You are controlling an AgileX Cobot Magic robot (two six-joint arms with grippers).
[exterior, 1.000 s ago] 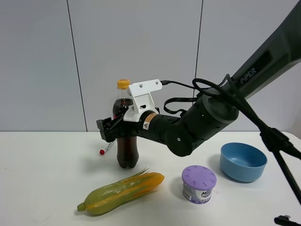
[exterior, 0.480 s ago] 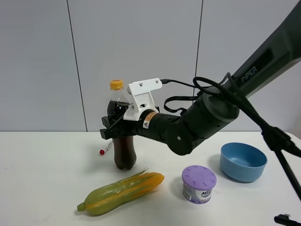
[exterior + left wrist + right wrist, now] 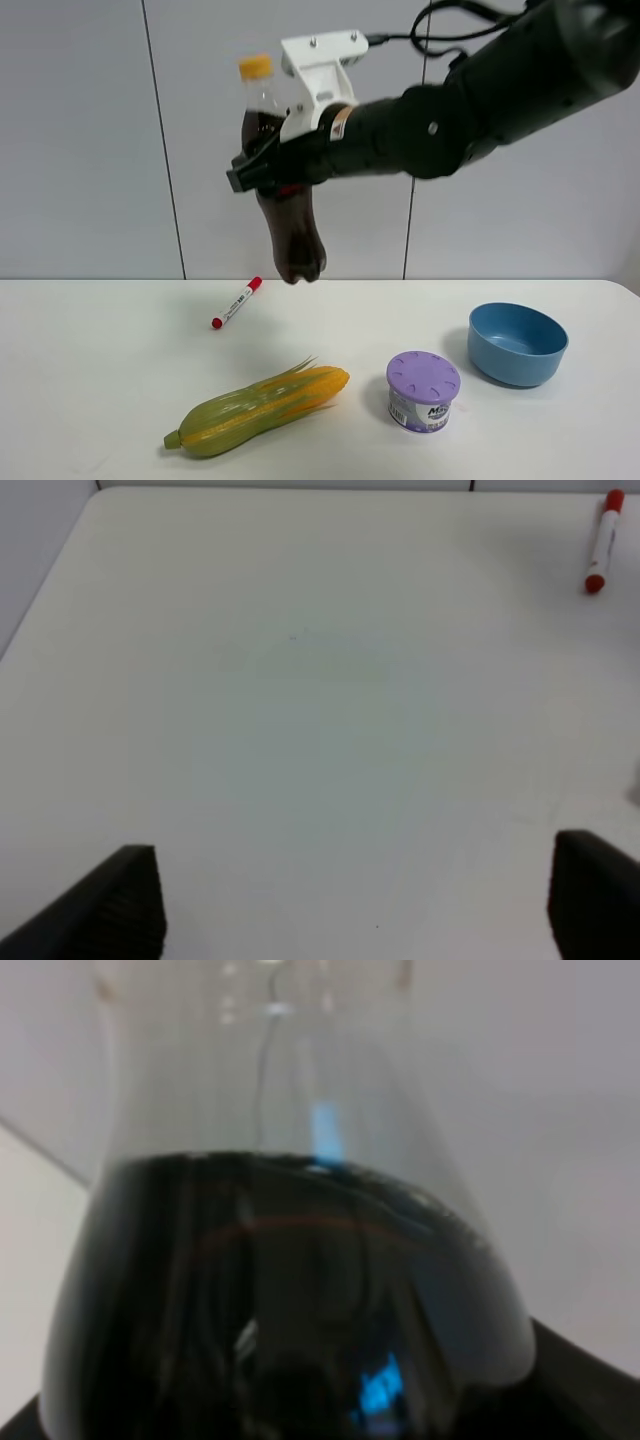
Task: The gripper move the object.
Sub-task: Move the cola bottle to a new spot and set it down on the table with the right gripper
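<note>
Right gripper [image 3: 258,172]: black jaws clamped on the cola bottle [image 3: 290,235] at the red label band, grip looks firm. The white bracket [image 3: 318,60] sits just above the wrist. The bottle is in the air, well clear of the table [image 3: 100,380], and slightly tilted, with the yellow-orange cap [image 3: 255,67] toward 11 o'clock and the base toward 5 o'clock. The right wrist view is filled by the bottle [image 3: 290,1290], dark liquid sloshed against clear plastic; the fingers are just visible at the bottom edge there.

Left gripper [image 3: 355,895]: jaws spread wide, nothing between them, bare table under it, red-capped marker [image 3: 603,540] far off at 1 o'clock. It does not show in the high view.

On the table, going out from the bottle base:
- marker [image 3: 236,303] at 8 o'clock
- corn cob [image 3: 255,410] at 6–7 o'clock
- purple-lidded can [image 3: 423,390] at 4–5 o'clock
- blue bowl [image 3: 517,343] at 4 o'clock

Step, as I judge it: carry phase, with the grasp and pickup done and placement not yet done. The next move needs a traverse to the drop spot, which the task does not name. The bottle should be brought upright before descent, set base-flat on a bare patch clear of marker and corn, and only then released. Risk: a tilted set-down tips a tall bottle.
</note>
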